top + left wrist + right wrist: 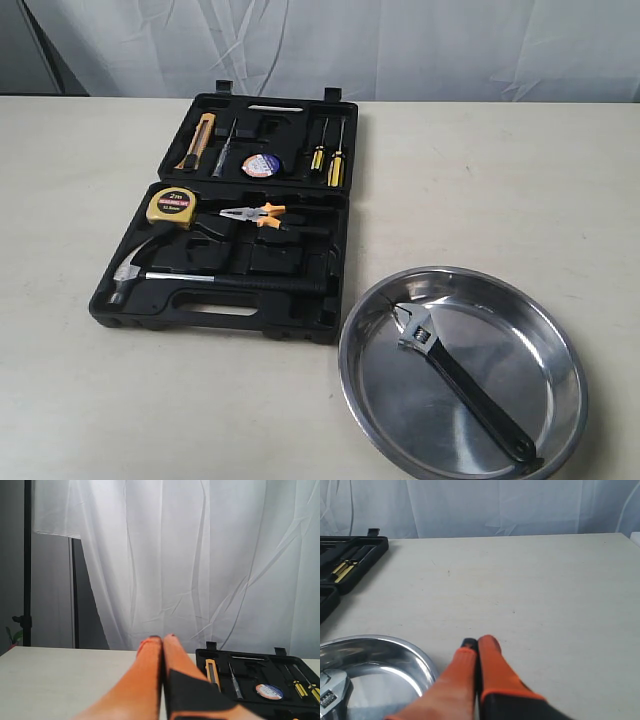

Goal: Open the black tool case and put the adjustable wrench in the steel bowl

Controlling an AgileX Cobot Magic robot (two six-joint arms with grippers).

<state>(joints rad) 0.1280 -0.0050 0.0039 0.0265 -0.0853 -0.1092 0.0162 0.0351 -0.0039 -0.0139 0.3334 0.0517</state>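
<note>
The black tool case (232,293) lies open on the table, lid flat behind the base. The adjustable wrench (460,375) rests inside the steel bowl (560,385) at the front right, silver head toward the case, black handle pointing to the bowl's near rim. Neither gripper shows in the exterior view. My left gripper (162,639) is shut and empty, raised with the case (260,700) beside it. My right gripper (476,642) is shut and empty, raised to the right of the bowl; the wrench head (330,692) shows in that view.
In the case sit a hammer (135,275), a yellow tape measure (172,206), orange-handled pliers (255,213), a utility knife (199,140), screwdrivers (328,152) and a tape roll (261,165). A white curtain hangs behind the table. A black stand (27,565) rises at the far left.
</note>
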